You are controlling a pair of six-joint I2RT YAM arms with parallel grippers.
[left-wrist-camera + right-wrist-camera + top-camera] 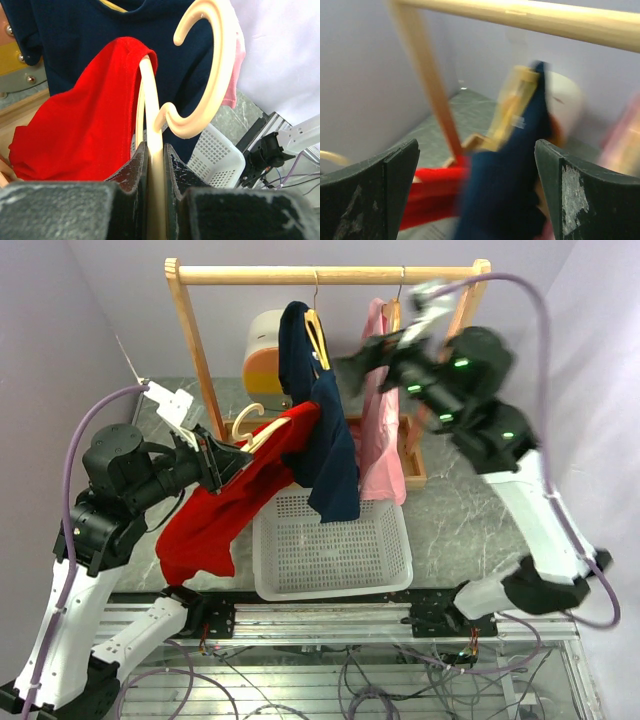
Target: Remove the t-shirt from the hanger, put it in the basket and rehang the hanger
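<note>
A red t-shirt point(215, 520) hangs off a cream plastic hanger point(245, 422), held off the rack over the table's left side. My left gripper point(225, 462) is shut on the hanger. In the left wrist view the hanger's bar point(150, 100) runs between the fingers, the gripper point(156, 165) is clamped on it, and one shoulder of the red shirt point(85, 130) drapes over that bar. My right gripper point(352, 362) is open and empty, blurred, just right of the navy shirt point(325, 440) on the rack. In the right wrist view the gripper point(477, 165) frames that navy shirt point(510, 190).
A wooden rack rail point(330, 275) carries the navy shirt on a wooden hanger point(512, 105) and a pink shirt point(380, 430). A white perforated basket point(335, 550) sits at the front centre. A white and orange appliance point(265, 350) stands behind the rack.
</note>
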